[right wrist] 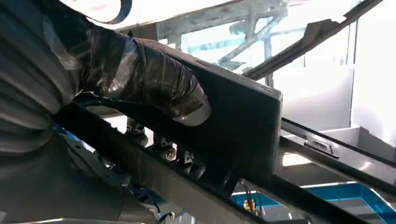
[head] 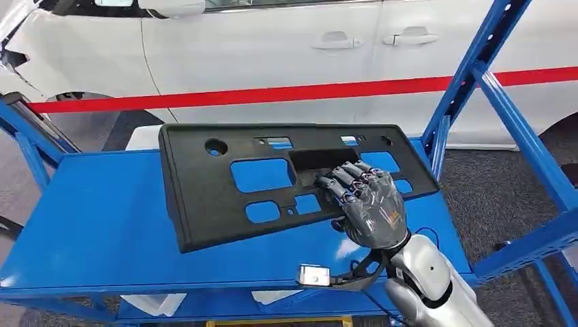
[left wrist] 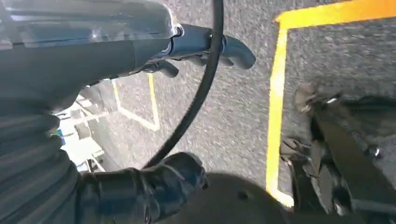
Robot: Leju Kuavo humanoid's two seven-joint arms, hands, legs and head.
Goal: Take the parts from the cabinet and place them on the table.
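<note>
At the frame's centre, the right hand (head: 368, 204) grips the black plastic panel (head: 272, 180) through a cutout, thumb (right wrist: 154, 81) pressed against its underside, over the blue shelf (head: 95, 225). A white car (head: 272, 48) with a red stripe (head: 272, 92) fills the top, and a blue upright (head: 470, 75) stands at right. The left hand (left wrist: 196, 46) hangs over grey floor (left wrist: 233, 116) with its fingers holding nothing.

panel (head: 204, 197) is held over the shelf (head: 95, 231); car (head: 272, 48) stands behind.

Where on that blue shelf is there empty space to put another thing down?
The biggest bare patch is the left part of the blue metal shelf, beside the long black plastic panel with cut-out holes. A narrower strip runs along the front edge, below the panel. The right side is crowded: the right hand grips the panel there, close to the blue rack post.
</note>
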